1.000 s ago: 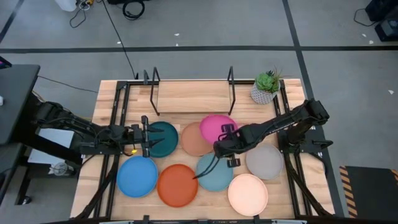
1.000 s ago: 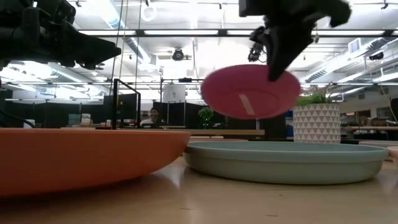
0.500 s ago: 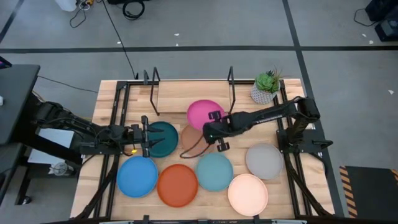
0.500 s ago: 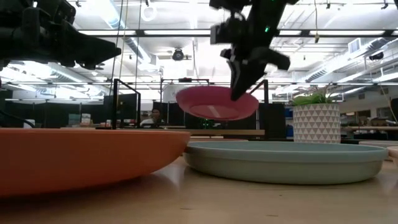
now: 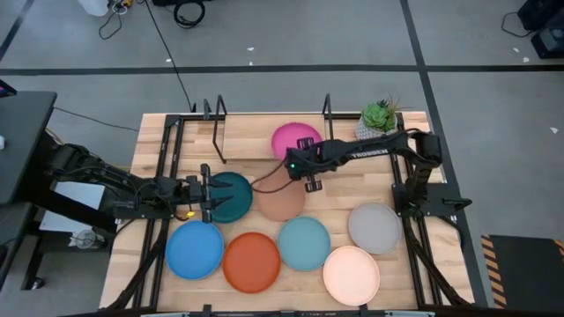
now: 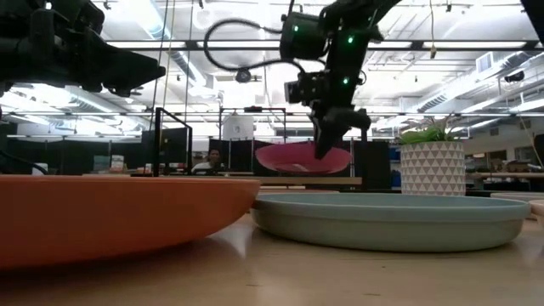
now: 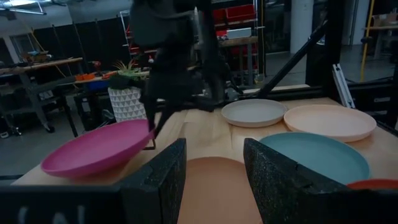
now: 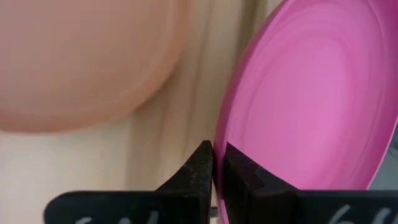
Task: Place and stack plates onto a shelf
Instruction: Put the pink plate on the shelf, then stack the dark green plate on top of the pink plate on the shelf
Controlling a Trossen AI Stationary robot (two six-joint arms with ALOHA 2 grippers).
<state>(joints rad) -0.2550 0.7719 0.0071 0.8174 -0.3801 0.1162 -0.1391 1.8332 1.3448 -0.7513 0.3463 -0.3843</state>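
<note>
- A wooden tabletop with black rails stands on a grey floor; the low view looks past it into a large room with ceiling lights.
- The right end effector is clamped on the rim of the magenta plate, its two fingers pressed together on the edge.
- The magenta plate hangs over the right part of the shelf, just above its light-wood board in the low view.
- The peach plate lies on the tabletop just in front of the shelf.
- The left end effector hovers with its fingers apart, holding nothing, at the dark teal plate, to the front left of the shelf.
- The blue plate, orange plate, turquoise plate, grey plate and cream plate lie farther in front of the shelf.
- A potted plant stands just right of the shelf.
</note>
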